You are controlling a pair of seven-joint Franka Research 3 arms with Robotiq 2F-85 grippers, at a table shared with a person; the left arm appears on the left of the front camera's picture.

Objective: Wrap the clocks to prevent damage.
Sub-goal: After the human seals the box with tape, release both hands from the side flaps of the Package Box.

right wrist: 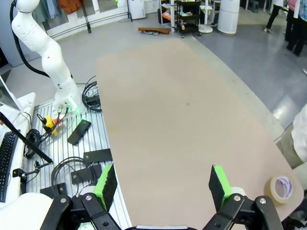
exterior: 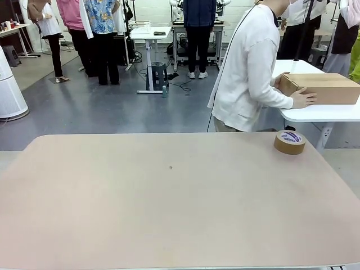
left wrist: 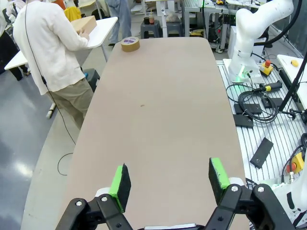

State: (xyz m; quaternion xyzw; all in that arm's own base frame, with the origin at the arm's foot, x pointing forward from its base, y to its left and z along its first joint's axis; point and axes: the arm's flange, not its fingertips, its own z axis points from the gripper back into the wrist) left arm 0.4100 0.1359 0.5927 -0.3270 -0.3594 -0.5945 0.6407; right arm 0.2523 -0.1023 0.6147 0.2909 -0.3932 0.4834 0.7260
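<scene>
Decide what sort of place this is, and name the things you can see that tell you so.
Most likely a robotics lab or workshop. A white robot arm stands on a slotted metal base with cables beside the beige table. A roll of tape sits on that table, and a person handles a cardboard box on a nearby workbench.

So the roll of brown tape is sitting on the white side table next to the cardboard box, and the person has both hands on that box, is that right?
Not quite. The roll of brown tape lies on the robot's own beige table, at its far right corner, as the front view shows. The cardboard box is on the white side table, under the person's hands.
</scene>
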